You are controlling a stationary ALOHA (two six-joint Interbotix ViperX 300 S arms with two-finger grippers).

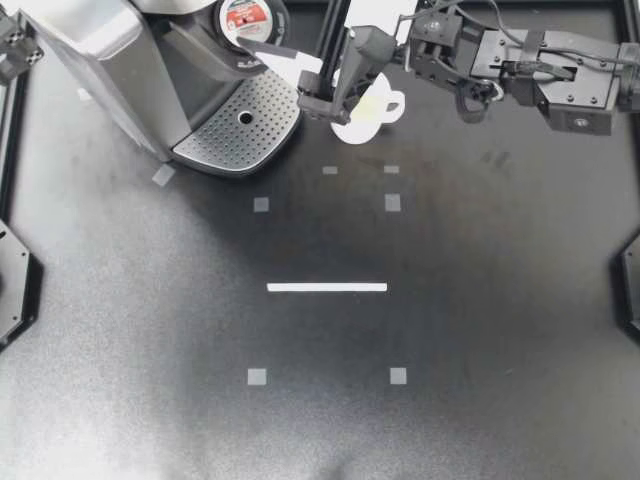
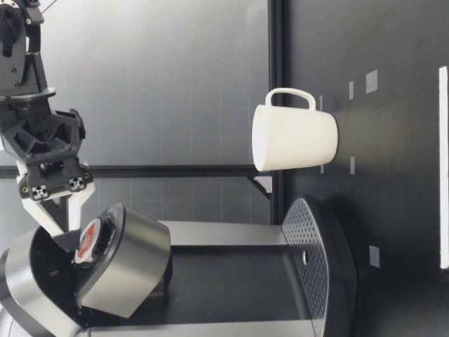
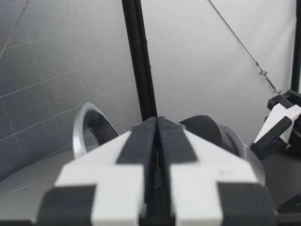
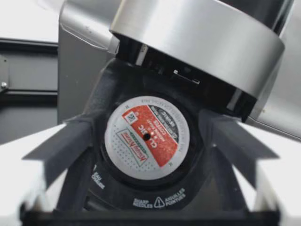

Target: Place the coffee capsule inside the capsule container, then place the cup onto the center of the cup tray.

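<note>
Step one looks done: coffee capsule sits foil-up in the capsule container of the coffee machine, upper left of the top view. My right gripper reaches in from the right edge and hangs over it, fingers spread wide either side of the capsule, pinching nothing. Its wrist view shows gaps on both sides, which reads as a let-go pose ready to lift out. Low view agrees: right gripper above the capsule, not touching. My left gripper looks toward the machine, fingers pressed together, empty. Cup stands upright on the table just right of the cup tray, handle pointing right, partly hidden under the right arm. It is not on the tray yet, so that step remains. In the way: open machine lid tilts up just beside the spread fingers, so I'd back out upward first; the tray is raised, so the cup needs lifting onto it. Grey tape squares and a white strip lie lower in the frame, well apart, no obstacle
</note>
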